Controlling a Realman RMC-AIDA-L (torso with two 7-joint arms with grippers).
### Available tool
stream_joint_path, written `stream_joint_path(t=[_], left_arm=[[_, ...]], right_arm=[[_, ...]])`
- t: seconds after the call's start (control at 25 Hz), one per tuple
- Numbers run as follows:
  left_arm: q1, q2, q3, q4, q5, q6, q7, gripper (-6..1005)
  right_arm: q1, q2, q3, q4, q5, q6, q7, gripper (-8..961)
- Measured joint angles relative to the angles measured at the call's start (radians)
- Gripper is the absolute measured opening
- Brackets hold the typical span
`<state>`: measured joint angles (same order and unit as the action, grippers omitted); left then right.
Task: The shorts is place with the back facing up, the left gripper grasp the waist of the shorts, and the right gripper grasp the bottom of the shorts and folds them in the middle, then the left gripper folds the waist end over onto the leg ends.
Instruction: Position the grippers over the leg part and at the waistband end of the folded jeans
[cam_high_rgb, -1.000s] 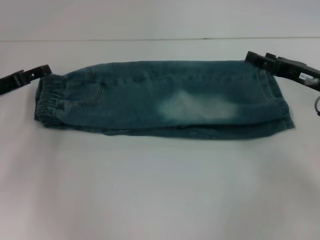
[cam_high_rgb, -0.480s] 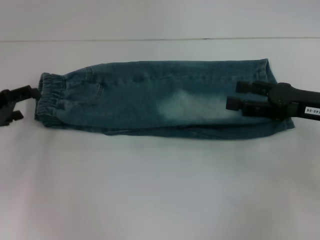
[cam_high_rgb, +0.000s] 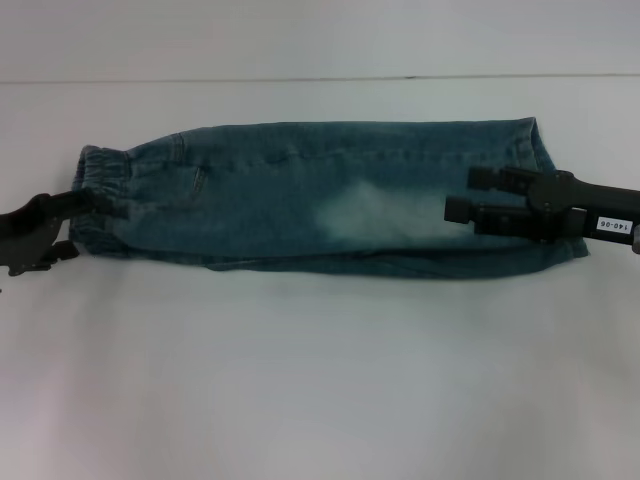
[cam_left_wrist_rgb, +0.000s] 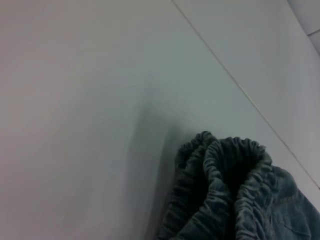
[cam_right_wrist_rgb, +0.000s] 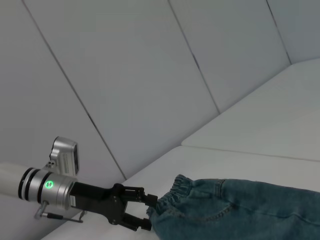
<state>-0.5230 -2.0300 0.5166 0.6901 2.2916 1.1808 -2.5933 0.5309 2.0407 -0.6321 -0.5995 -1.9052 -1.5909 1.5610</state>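
The blue-green denim shorts (cam_high_rgb: 330, 190) lie folded lengthwise into a long strip on the white table (cam_high_rgb: 320, 380). The elastic waist (cam_high_rgb: 98, 190) is on the left and the leg ends (cam_high_rgb: 555, 235) on the right. My left gripper (cam_high_rgb: 85, 225) is open at the waist's edge, with its fingers reaching onto the gathered band. The right wrist view also shows the left gripper (cam_right_wrist_rgb: 147, 210) spread against the waistband (cam_right_wrist_rgb: 172, 197). My right gripper (cam_high_rgb: 467, 194) is open and hovers over the faded patch near the leg ends. The left wrist view shows the bunched waistband (cam_left_wrist_rgb: 220, 185).
A pale wall (cam_high_rgb: 320, 35) rises behind the table's back edge. White tabletop stretches in front of the shorts. In the right wrist view, the left arm's silver wrist with a green light (cam_right_wrist_rgb: 45, 185) stands beyond the waist end.
The left gripper has moved right and slightly down onto the waist's edge. The right gripper rose and moved from the far leg corner over the shorts and crept a little further left.
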Motion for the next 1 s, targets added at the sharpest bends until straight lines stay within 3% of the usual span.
stream_joint_path(t=[0.44,0.76,1.0], left_arm=[[-0.014,-0.014,0.037,-0.016,-0.011,-0.086,0.038,827],[-0.028,-0.011,0.043,-0.021,-0.007,-0.089,0.039,601],[-0.031,-0.012,0.057,-0.021,-0.004,-0.092,0.041,347]], right_arm=[[0.009,0.009,-0.002,0.0,0.0,0.026,-0.002,946],[0.007,0.012,-0.002,0.001,0.0,0.044,-0.003,945],[0.01,0.016,-0.002,0.001,0.0,0.066,-0.003,946]])
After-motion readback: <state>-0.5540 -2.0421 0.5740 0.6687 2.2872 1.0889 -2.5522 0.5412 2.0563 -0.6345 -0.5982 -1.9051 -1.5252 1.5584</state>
